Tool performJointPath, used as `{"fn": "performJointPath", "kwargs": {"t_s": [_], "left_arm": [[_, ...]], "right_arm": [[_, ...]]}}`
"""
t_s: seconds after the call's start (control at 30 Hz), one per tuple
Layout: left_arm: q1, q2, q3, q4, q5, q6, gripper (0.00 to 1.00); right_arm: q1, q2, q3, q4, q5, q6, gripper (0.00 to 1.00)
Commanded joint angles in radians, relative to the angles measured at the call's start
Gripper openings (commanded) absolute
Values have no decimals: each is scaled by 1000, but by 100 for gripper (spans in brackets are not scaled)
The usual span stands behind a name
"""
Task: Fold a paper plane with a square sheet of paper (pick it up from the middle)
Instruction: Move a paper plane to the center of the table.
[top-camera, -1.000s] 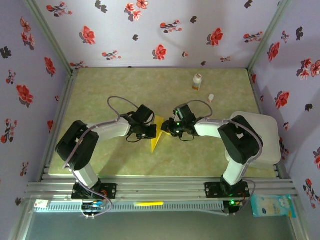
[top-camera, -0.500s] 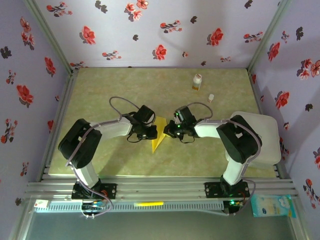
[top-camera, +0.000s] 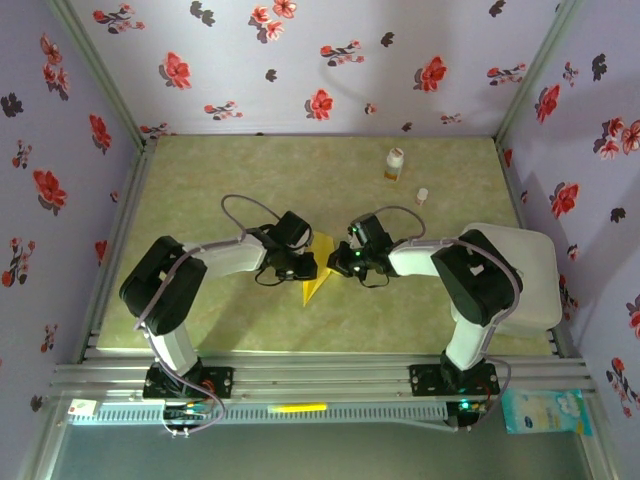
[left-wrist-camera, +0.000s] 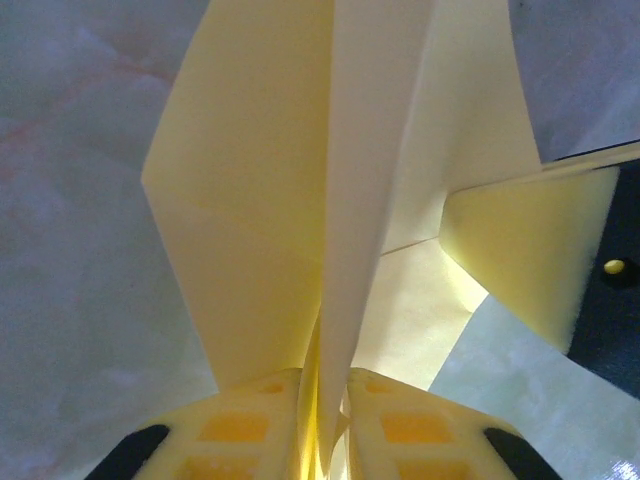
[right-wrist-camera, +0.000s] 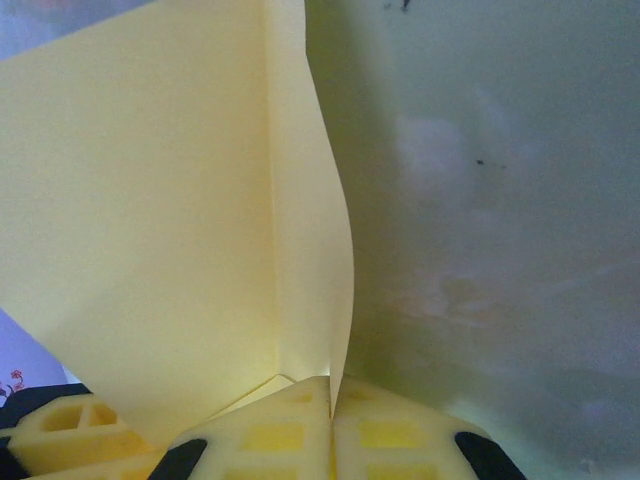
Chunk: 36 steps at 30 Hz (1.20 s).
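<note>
Plane (top-camera: 314, 283) pinched from one side
Left gripper (left-wrist-camera: 323, 410) part open around its centre fold — wings fan out ahead; right gripper (right-wrist-camera: 333, 405) clamped on a paper edge.

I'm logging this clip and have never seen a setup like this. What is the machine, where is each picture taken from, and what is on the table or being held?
Two robot arms are bolted at the near edge of a table inside flower-patterned walls. The overhead picture looks down from behind them. In it the left gripper and right gripper meet mid-table at a folded yellow paper.

The other two pictures come from a camera on each wrist, so each shows that arm's own yellow padded fingers at the bottom edge. The right fingers are pressed together on a raised fold of the paper, so that arm is pinching it; the left fingers stand a little apart with a fold between them.

Further back on the table stand a small bottle and a tiny white item. A white board lies on the right.
</note>
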Motion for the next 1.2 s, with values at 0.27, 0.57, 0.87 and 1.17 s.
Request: {"fn": "performJointPath", "kwargs": {"t_s": [0.27, 0.57, 0.87, 1.17], "left_arm": [[-21, 43, 30, -8, 6, 36, 13], [-27, 62, 46, -26, -12, 53, 7], [-26, 25, 65, -94, -171, 19, 1], [-1, 84, 200, -226, -374, -9, 0]], "right_arm": [[3, 7, -10, 21, 2, 5, 7], [2, 2, -11, 19, 4, 4, 9], [-27, -124, -34, -40, 52, -44, 23], [-99, -245, -122, -73, 91, -50, 30]]}}
